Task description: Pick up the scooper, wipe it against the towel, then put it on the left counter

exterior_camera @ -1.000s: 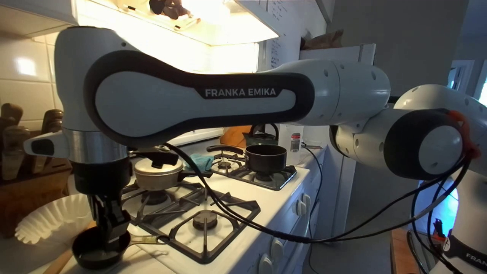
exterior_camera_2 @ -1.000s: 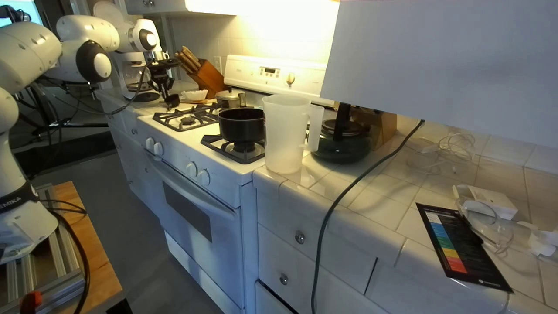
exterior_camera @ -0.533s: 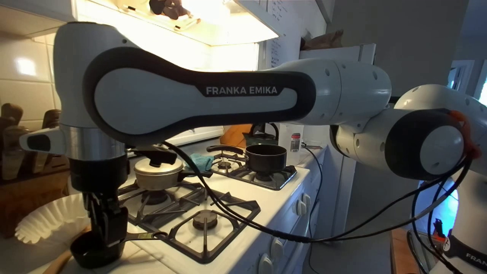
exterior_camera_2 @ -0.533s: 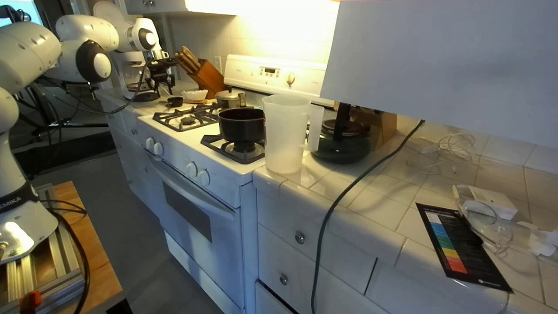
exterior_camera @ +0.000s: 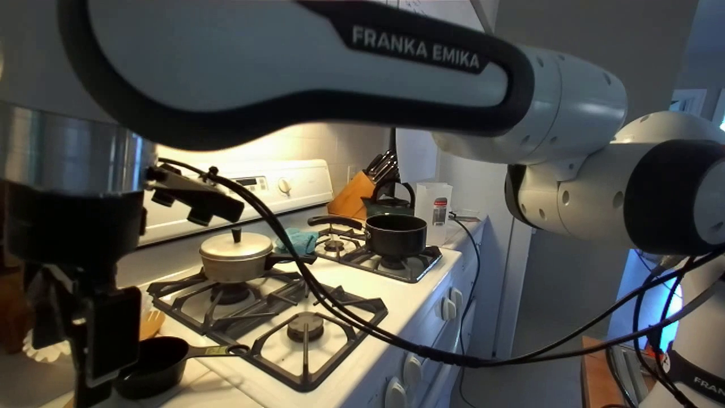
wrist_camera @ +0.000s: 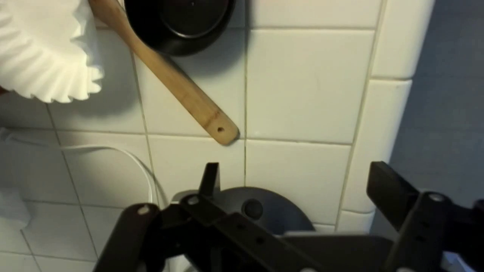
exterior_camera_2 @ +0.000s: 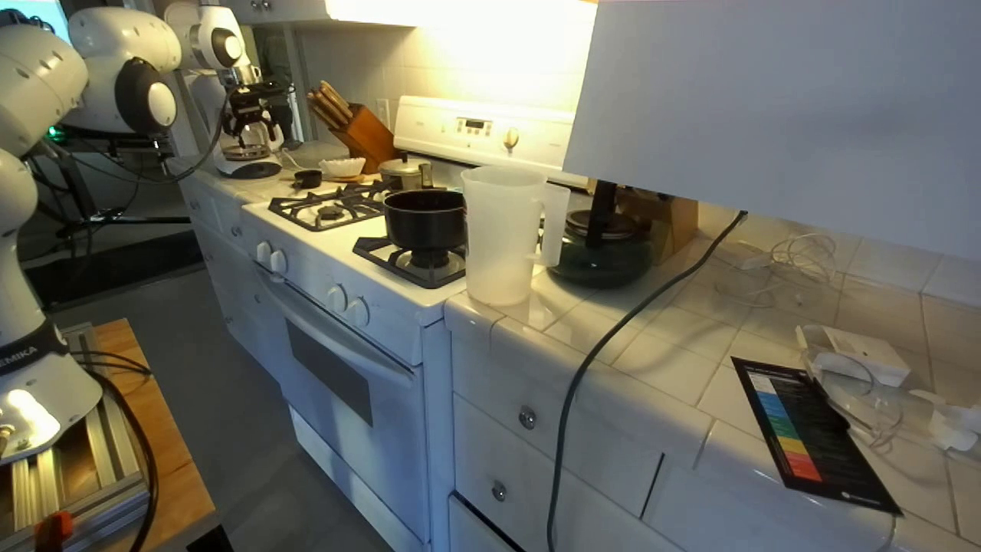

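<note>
The black two-finger gripper (wrist_camera: 295, 180) stands widely spread, holding nothing. The round black scooper (exterior_camera: 158, 368) rests on the white tiled counter (wrist_camera: 302, 83), near a brown wooden utensil (wrist_camera: 181, 89).

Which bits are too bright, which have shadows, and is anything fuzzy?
In an exterior view, the back wall glows nearly white; in the wrist view, soft shadows lie on the tiles beside the scooper and the ruffly white paper, and the hand looks dark, its nearest parts fuzzy.
</note>
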{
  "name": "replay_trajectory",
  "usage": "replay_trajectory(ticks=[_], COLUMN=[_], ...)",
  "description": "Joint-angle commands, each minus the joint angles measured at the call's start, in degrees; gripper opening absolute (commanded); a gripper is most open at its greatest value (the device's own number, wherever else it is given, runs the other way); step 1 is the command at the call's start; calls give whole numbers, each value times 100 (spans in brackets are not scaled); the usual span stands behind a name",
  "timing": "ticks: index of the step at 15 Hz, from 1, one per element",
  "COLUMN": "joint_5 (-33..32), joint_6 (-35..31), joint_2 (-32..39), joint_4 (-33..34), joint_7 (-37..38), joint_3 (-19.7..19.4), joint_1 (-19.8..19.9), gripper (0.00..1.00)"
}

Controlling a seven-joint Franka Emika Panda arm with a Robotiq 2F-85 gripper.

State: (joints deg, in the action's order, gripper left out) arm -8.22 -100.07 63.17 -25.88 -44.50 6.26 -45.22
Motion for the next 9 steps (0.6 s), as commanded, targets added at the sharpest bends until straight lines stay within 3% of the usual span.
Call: replay_trajectory(ticks=[1, 6, 7, 9], joint_5=[262, 570, 405, 444], joint_6=[346, 1243, 958, 1108], joint_2=[-475, -938, -785, -877], joint_4=[-176, -197, -152, -119], joint_7=[-137, 497, 294, 384], joint_3=[240, 385, 293, 314], joint_1=[52, 142, 64, 92], gripper=[100, 100, 100, 100])
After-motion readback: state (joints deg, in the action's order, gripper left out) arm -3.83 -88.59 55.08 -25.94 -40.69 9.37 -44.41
